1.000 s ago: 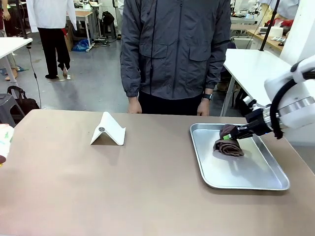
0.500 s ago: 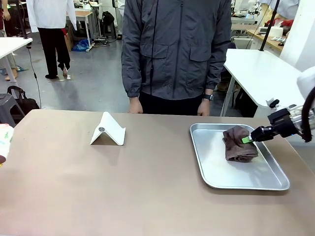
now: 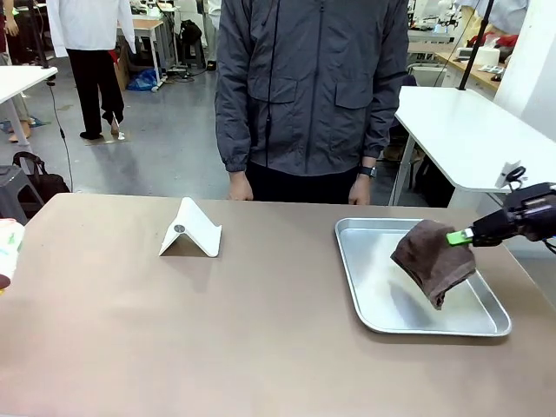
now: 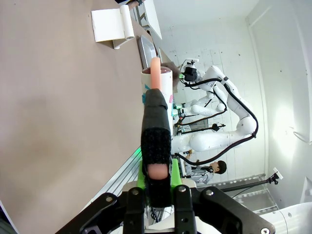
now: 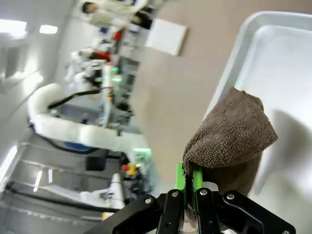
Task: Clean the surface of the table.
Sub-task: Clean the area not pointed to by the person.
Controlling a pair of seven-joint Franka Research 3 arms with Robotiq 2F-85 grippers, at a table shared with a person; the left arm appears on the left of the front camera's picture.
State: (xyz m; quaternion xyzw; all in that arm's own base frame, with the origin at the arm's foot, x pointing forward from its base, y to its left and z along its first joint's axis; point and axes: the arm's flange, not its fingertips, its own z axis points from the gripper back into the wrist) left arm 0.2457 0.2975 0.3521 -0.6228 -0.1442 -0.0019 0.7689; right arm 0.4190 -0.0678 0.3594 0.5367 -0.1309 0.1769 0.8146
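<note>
My right gripper (image 3: 460,236) is shut on one corner of a brown cloth (image 3: 433,259), which hangs unfolded just above the silver tray (image 3: 352,261). In the right wrist view the green pads (image 5: 180,176) pinch the cloth (image 5: 229,131) over the tray (image 5: 273,58). The brownish table (image 3: 217,330) spreads out to the tray's left. My left gripper (image 4: 157,146) is shut on a white bottle (image 4: 158,83) with black and pink parts; the bottle (image 3: 7,252) is held up above the table's far left edge.
A white folded stand (image 3: 191,230) sits left of centre near the table's far edge. A person in a grey jacket (image 3: 308,87) stands at the far side, hands down by the edge. White tables stand behind to the right and left.
My right gripper has pulled back to the right and risen, lifting the bundled cloth off the tray floor so it now hangs open. The left arm has not moved.
</note>
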